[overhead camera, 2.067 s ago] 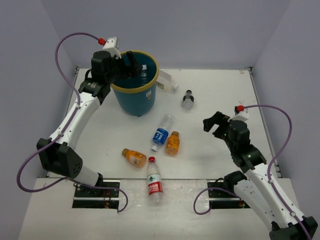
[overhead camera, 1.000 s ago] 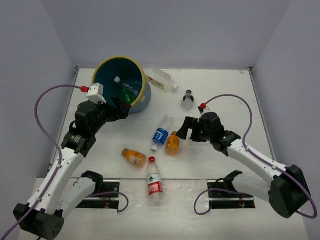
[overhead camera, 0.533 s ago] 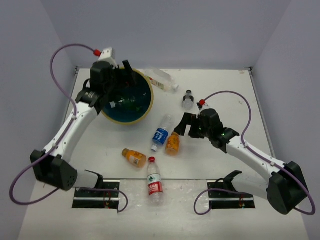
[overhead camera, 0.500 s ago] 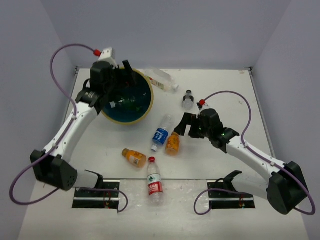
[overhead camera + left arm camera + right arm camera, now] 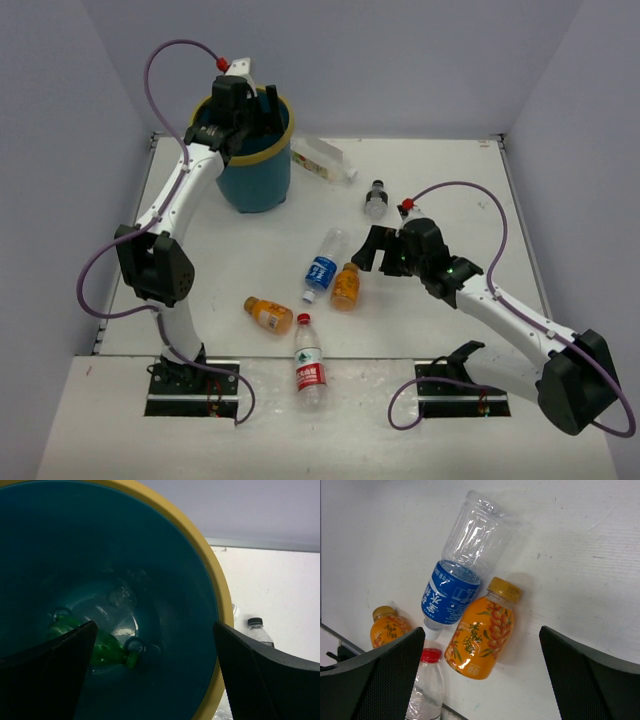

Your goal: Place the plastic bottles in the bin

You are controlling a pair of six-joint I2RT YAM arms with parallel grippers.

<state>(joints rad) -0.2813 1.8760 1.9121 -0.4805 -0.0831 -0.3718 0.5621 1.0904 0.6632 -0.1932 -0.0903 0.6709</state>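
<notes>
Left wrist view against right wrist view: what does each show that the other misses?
Left wrist only: the bin interior, a green bottle at its bottom, and a dark-capped bottle on the table beyond the rim. Right wrist only: an orange bottle, a second orange bottle and a red-capped bottle. Both: white table; a blue-labelled bottle, just its clear end in the left view.

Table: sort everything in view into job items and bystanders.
Job:
bin
green bottle inside it
blue-label bottle
orange bottle beside that
second orange bottle
red-label bottle
dark-capped bottle
clear bottle by the bin

Bystanders:
purple cables
base plates
</notes>
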